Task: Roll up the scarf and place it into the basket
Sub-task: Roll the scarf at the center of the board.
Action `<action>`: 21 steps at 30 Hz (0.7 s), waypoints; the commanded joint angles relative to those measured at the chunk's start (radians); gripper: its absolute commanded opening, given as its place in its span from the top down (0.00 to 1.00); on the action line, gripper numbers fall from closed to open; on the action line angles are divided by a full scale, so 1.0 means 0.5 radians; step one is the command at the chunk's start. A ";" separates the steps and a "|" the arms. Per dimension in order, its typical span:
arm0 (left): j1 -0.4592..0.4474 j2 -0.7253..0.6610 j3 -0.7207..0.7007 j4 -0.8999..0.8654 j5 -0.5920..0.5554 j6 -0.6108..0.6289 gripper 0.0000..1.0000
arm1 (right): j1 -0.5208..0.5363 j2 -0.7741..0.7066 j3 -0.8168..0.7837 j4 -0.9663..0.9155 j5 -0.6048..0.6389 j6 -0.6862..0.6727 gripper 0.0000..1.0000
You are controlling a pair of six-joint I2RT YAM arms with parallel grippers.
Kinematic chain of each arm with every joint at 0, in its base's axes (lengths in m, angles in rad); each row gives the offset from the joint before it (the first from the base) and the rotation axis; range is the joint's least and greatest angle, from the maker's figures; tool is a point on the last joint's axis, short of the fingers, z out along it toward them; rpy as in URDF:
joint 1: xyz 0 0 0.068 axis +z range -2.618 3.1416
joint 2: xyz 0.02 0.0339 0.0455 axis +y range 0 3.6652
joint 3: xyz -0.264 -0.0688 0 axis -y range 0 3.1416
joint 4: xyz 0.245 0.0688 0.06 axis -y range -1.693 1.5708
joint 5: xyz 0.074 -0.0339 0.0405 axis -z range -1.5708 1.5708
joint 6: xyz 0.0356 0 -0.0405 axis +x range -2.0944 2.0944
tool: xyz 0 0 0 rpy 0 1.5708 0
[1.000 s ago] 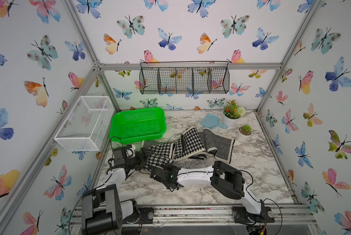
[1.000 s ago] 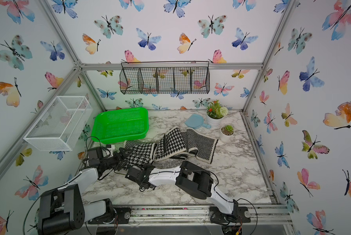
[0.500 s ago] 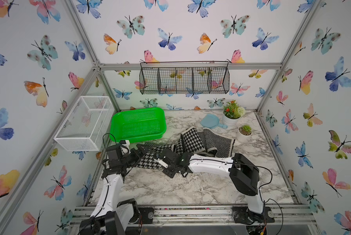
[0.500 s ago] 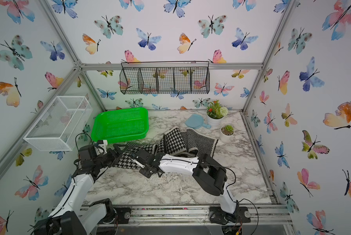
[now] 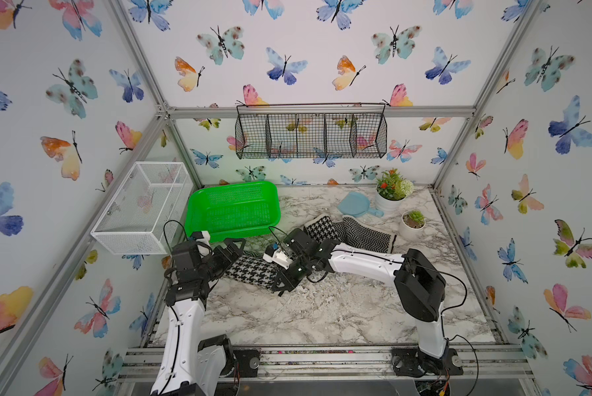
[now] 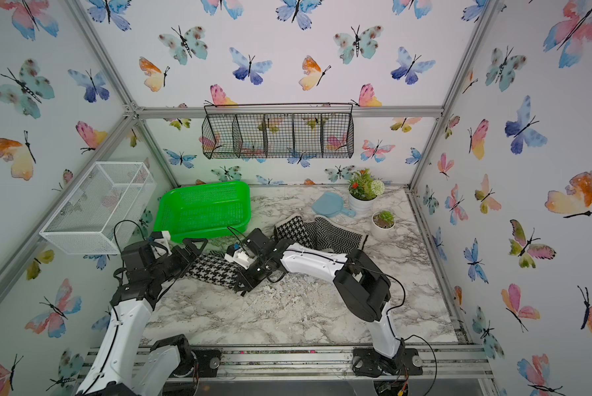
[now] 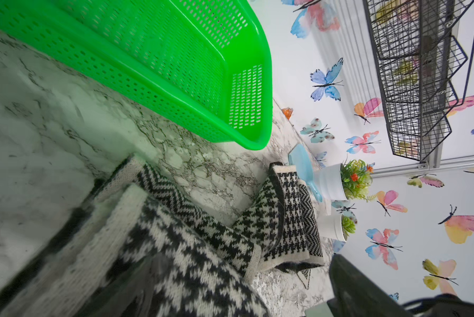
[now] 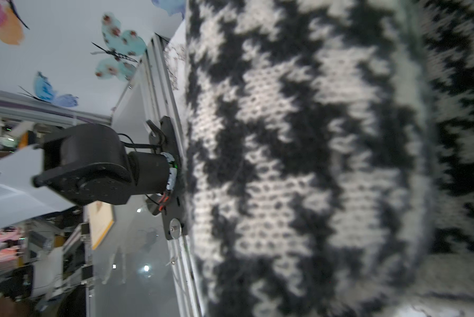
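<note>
Scarf [image 5: 253,271]: knitted, black and cream, houndstooth on one face and chevron on the other, soft yet thick enough to hold a loose cylinder. Rolled portion on the marble-patterned worktop [image 5: 322,315] toward its left edge, near the front wall of the basket [image 5: 232,187] and not in it. Unrolled tail trailing rumpled and folded toward the back right corner, ending near two white plant pots [image 5: 412,223]. Basket: bright green moulded plastic, rectangular, perforated walls, rounded rim, empty, set in the back left corner, probably to keep the carry short. Left gripper [image 5: 231,259]: released, jaws spread wide at the roll's left end, seemingly poised to bracket the cylinder against unwinding. Right gripper [image 5: 282,281]: clenched at the roll's right end, knit filling the right wrist view; any pinched fold hidden, so grasp unconfirmed. Judged stage: rolling partly done, tail yet to be wound in, transfer not begun. Bystanders: pale blue scoop [image 5: 354,204] beside the pots; black wire rack [image 5: 311,135] on the back wall; white mesh box [image 5: 143,209] on the left wall.
</note>
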 commanded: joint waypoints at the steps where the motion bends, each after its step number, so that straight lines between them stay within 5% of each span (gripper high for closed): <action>1: 0.017 -0.047 0.075 -0.113 -0.123 0.091 0.02 | -0.054 0.053 -0.022 0.178 -0.445 0.149 0.97; 12: 0.017 -0.096 0.016 -0.045 0.102 0.119 0.02 | -0.287 0.362 0.003 0.326 -0.860 0.367 0.98; 21: 0.015 -0.110 -0.196 0.138 0.332 0.051 0.02 | -0.405 0.547 0.230 0.199 -0.878 0.405 0.97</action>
